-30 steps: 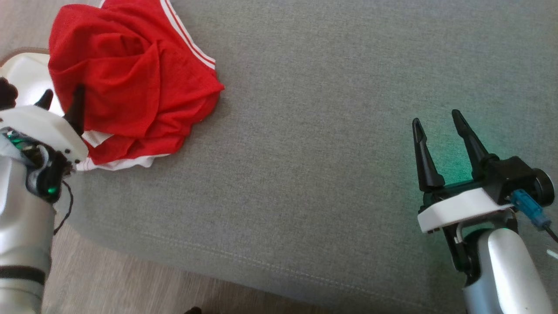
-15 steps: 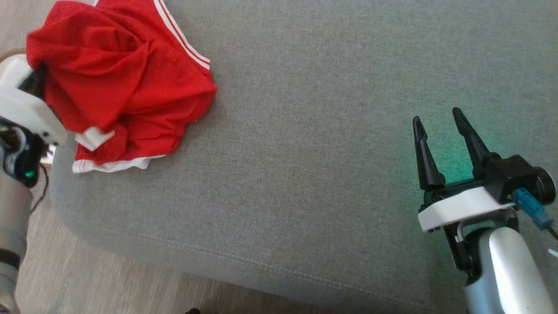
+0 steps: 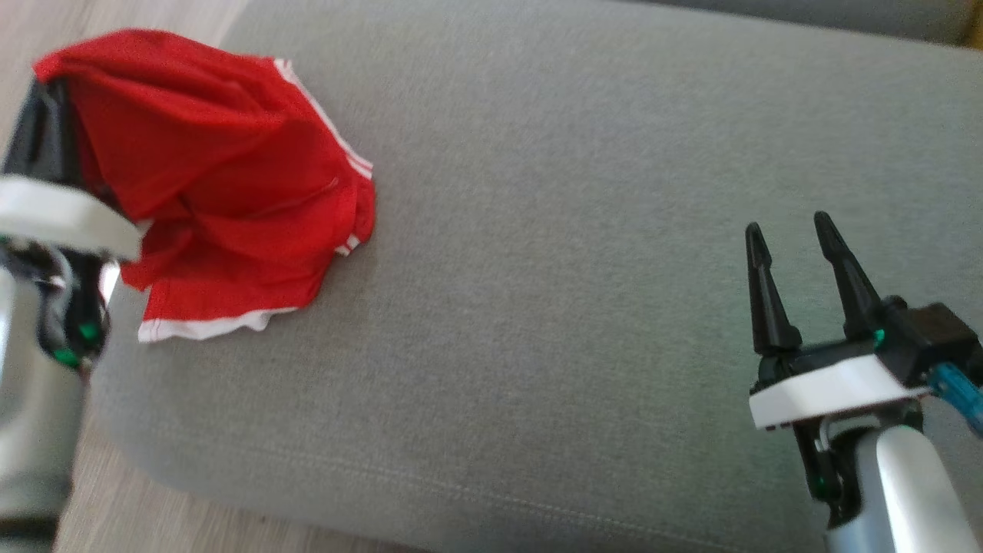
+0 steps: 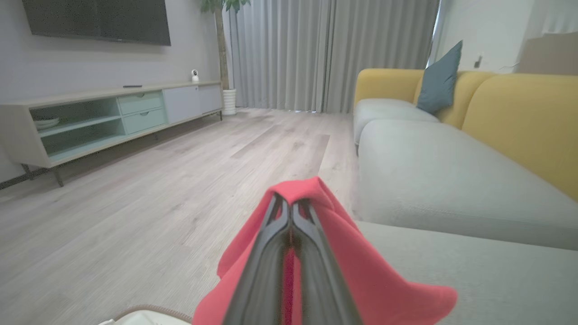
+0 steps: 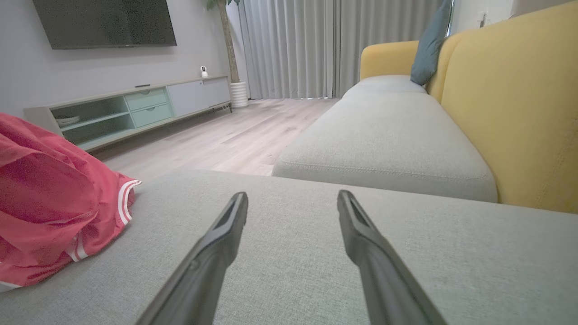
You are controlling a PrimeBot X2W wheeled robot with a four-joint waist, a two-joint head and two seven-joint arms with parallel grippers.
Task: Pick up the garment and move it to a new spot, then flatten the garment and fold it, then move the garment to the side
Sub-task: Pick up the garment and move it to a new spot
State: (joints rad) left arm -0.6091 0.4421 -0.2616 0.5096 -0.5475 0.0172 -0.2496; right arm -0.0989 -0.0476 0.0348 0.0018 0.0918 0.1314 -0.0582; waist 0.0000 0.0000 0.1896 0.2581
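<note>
While pinching a fold of red shorts (image 3: pixel 230 207) in the closed left hand (image 4: pixel 291 207), leaves the bulk slumped on the sofa cushion (image 3: pixel 576 269) corner. Looks light, limp; probably best taken at hem corners. Holds right hand (image 3: pixel 789 226) wide.

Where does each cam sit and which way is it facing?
Head view: on the head, looking down at the grey sofa seat; left hand shut on the red garment; right hand open, lower right.
Left wrist view: along its closed fingers, garment draped over them, facing floor and TV cabinet.
Right wrist view: along its spread fingers, low over the seat.
Shared: both wrist views show garment and cabinet.
</note>
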